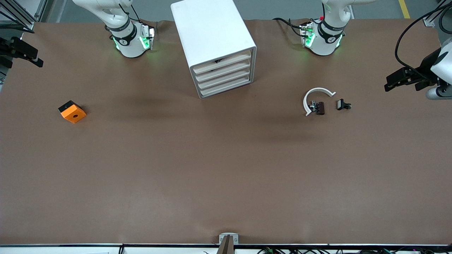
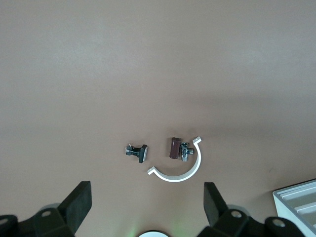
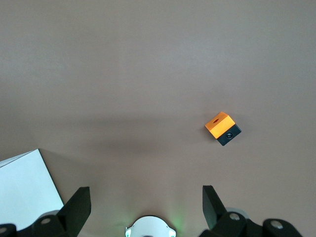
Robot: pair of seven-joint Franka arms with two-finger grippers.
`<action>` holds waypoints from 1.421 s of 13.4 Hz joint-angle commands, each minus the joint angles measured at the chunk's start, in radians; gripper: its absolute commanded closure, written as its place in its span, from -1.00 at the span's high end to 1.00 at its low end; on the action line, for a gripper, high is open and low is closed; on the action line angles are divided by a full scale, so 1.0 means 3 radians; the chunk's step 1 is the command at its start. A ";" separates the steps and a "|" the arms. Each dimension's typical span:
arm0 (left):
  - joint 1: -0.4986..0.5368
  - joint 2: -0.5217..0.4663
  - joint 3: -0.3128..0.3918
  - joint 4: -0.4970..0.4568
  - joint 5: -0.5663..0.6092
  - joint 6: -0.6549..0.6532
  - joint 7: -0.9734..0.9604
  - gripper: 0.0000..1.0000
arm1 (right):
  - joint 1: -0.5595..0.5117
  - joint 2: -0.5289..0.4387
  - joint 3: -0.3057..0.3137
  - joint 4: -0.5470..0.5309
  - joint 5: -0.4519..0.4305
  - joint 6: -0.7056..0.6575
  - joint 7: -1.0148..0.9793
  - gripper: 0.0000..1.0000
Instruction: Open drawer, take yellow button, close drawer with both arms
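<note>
Noting all drawers (image 1: 226, 78) shut (contents hidden from me); left gripper (image 2: 148, 207) and right gripper (image 3: 146, 205) both gape, holding nothing.

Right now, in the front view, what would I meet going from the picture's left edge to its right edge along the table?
Orange square block with a hole → white four-drawer cabinet → white curved plastic clip → small black clamp-like part.

cabinet (image 1: 215, 46) btwn arm bases; block (image 1: 72, 111) twd right arm's end.
</note>
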 commanded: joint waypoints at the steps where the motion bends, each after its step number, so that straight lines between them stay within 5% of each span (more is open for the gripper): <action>1: 0.0025 0.0015 -0.0024 0.0040 0.0086 -0.0079 0.0113 1.00 | -0.0032 0.0017 0.0015 0.0041 0.0051 -0.0038 -0.0016 1.00; 8: 0.0035 0.0040 -0.0024 -0.0031 0.0096 -0.0120 0.0042 1.00 | -0.0032 0.0017 0.0015 0.0041 0.0046 -0.0038 -0.0021 1.00; 15: -0.0082 0.0648 -0.0095 -0.0063 0.0081 0.0084 -0.0377 1.00 | -0.0032 0.0017 0.0015 0.0041 0.0041 -0.0038 -0.0021 1.00; 19: -0.0353 0.1072 -0.0157 -0.0042 0.0091 0.0416 -0.1290 1.00 | -0.0037 0.0022 0.0015 0.0046 0.0041 -0.0038 -0.0016 1.00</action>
